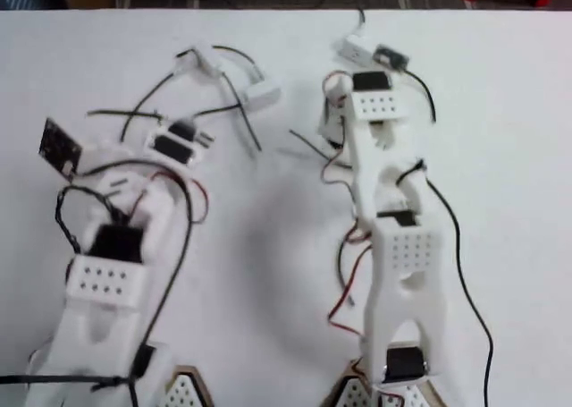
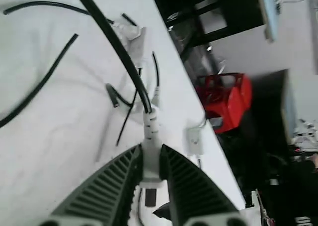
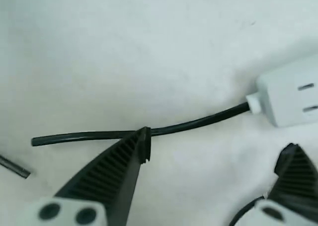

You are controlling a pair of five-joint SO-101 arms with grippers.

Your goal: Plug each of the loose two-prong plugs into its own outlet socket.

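Between the pressed-together fingers of the left gripper (image 2: 150, 150) sits a white plug (image 2: 151, 129), pinched by its body. Its black cord (image 2: 113, 42) runs away over the white table (image 2: 39, 136). Farther off on the table lies a white block (image 2: 133, 36) with short black leads beside it. A second small white piece (image 2: 195, 140) lies near the far edge; whether either is a plug or a socket I cannot tell.

On the other side, the right gripper (image 3: 218, 154) is spread wide and hangs low over the table. A white outlet (image 3: 290, 94), two slots showing, lies near it, apart from both fingers. Its black cable (image 3: 198, 122) runs across the table and passes behind one fingertip (image 3: 141, 139); whether they touch I cannot tell. Seen from above, this outlet sits mid-table, hidden beneath the right arm (image 1: 407, 255).
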